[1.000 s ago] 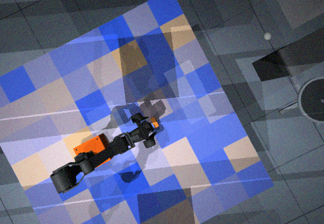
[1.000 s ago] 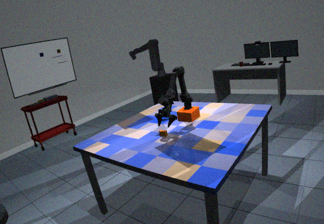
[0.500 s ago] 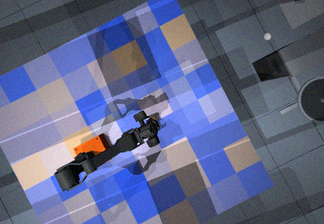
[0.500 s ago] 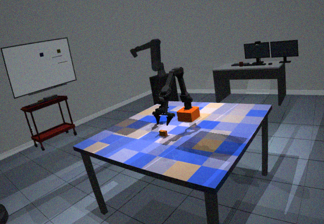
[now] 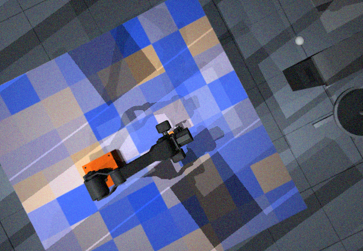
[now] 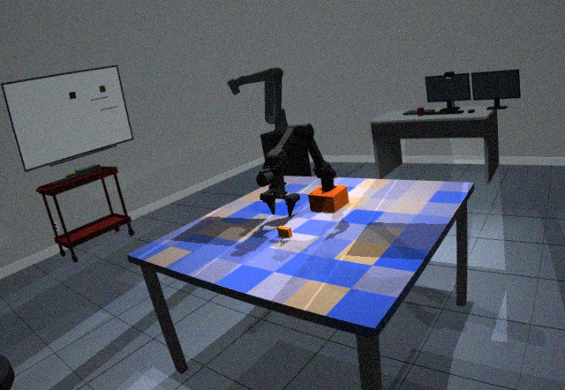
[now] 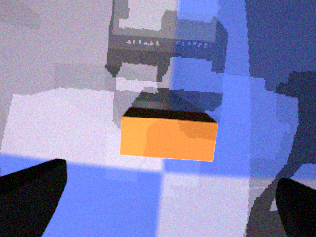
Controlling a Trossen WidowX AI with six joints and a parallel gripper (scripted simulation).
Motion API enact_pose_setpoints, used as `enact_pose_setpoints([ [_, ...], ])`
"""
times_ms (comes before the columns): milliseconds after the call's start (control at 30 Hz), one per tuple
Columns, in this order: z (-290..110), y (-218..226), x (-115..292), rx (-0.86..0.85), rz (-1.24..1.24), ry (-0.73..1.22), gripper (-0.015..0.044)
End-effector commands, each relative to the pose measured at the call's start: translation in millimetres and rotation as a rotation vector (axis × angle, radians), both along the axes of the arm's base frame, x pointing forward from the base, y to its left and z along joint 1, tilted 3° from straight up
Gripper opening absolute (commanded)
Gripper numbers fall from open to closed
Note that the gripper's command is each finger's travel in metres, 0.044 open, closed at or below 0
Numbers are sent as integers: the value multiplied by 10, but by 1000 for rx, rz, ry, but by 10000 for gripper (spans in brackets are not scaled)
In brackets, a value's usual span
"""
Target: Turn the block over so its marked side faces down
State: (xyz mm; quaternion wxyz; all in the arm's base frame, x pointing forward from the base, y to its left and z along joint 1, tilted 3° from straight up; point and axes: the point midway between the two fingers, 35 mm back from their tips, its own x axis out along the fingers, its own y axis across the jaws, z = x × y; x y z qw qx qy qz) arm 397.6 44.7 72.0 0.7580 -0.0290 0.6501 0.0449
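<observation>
The small orange block (image 5: pixel 171 132) (image 6: pixel 284 231) (image 7: pixel 169 140) rests on the checkered table (image 5: pixel 269 172) (image 6: pixel 365 296). In the wrist view its upper face is plain orange, and a very dark side shows along its far edge. Whether that dark side is the marked one or only in shadow, I cannot tell. My gripper (image 6: pixel 281 214) (image 7: pixel 175 181) is open and empty, fingers pointing down, above the table and clear of the block. In the wrist view the block lies ahead of the gap between the fingertips. In the top view the arm hides most of the block.
An orange box (image 5: pixel 98 161) (image 6: pixel 337 198) stands at the arm's base on the table. Behind the table a second dark arm (image 6: pixel 273 98) stands on a black pedestal. A red cart (image 6: pixel 86 230) and a desk (image 6: pixel 387 128) with monitors stand farther off.
</observation>
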Motion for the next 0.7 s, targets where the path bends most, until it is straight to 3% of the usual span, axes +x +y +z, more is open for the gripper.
enact_pose_setpoints([
  [0,72,6,21,-9,11,75,440],
  [167,44,14,26,-8,11,75,440],
  [300,-278,21,48,-8,11,75,440],
  [667,-428,24,59,-8,11,75,440],
])
